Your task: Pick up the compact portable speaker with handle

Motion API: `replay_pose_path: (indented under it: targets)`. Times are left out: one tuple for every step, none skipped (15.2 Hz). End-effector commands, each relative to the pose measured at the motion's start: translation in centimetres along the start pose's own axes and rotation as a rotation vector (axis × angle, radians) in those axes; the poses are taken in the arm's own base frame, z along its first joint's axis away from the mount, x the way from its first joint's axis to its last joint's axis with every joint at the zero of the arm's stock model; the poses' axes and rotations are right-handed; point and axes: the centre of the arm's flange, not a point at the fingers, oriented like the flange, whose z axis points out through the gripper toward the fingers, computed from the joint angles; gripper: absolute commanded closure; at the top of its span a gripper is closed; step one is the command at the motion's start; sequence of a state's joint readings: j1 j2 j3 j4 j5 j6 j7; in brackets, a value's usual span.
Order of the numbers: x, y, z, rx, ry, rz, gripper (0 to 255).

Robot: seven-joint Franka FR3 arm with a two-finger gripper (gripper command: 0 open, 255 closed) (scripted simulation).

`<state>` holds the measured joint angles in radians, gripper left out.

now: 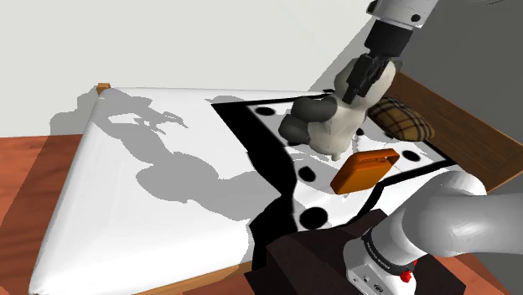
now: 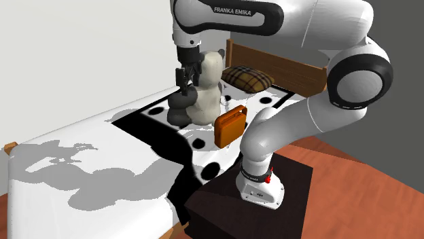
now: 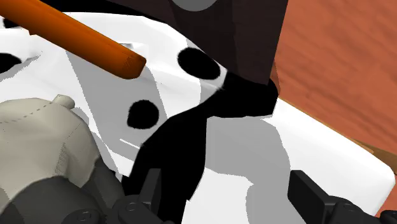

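A: Claw state?

B: Black two-finger claw (image 3: 228, 184) is spread wide, fingers apart, nothing between them. Under the gap is a spotted blanket.

A: Where's the target?

B: Orange box-shaped speaker with a handle (image 1: 362, 170) stands on the white blanket with black spots and a black border (image 1: 323, 197), near the bed's side edge next to the stand. Handle is on top in the second exterior view (image 2: 230, 126). Nothing grips it.

A: Claw relative to it?

B: Claw (image 1: 362, 80) is well above the speaker, up by the head of a cream-and-grey plush bear (image 1: 323, 121). Can't tell if it touches the bear. In the wrist view the bear (image 3: 38, 146) sits right beside one finger and the speaker (image 3: 83, 41) shows further off.

A: Bear vs speaker?

B: Bear is just beside the speaker, on the side away from the stand. Contact unclear.

A: Other stuff?

B: A tan plaid pillow (image 1: 402, 117) lies at the headboard end, beside the brown wooden headboard (image 1: 453, 117). The white bed (image 1: 151, 168) is plain past the blanket's black border. The dark brown box stand (image 1: 310, 260) sits against the bed's side edge on a reddish wood floor (image 2: 360, 190).
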<state>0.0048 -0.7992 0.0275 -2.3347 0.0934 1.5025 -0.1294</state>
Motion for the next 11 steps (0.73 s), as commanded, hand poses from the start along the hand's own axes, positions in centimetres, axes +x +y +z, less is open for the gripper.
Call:
replay_pose_path:
  targets:
    - [0.0,0.0,0.0,0.000,0.000,0.000,0]
    - [-0.8,0.4,0.9,-0.005,0.000,-0.047,0]
    - [-1.6,0.8,1.8,-0.010,0.000,-0.095,0]
    - [-2.4,1.3,2.7,-0.015,0.000,-0.142,0]
    - [-3.2,1.8,3.7,-0.020,0.000,-0.189,0]
    - [-4.0,2.3,4.6,-0.025,-0.001,-0.236,0]
    - [-4.7,2.9,5.5,-0.030,-0.001,-0.284,0]
    - [-5.4,3.5,6.4,-0.035,-0.001,-0.331,0]
    - [-6.0,4.2,7.3,-0.040,-0.001,-0.378,0]
    - [-6.7,4.9,8.2,-0.045,-0.001,-0.425,0]
    - [-7.3,5.6,9.1,-0.050,-0.001,-0.473,0]
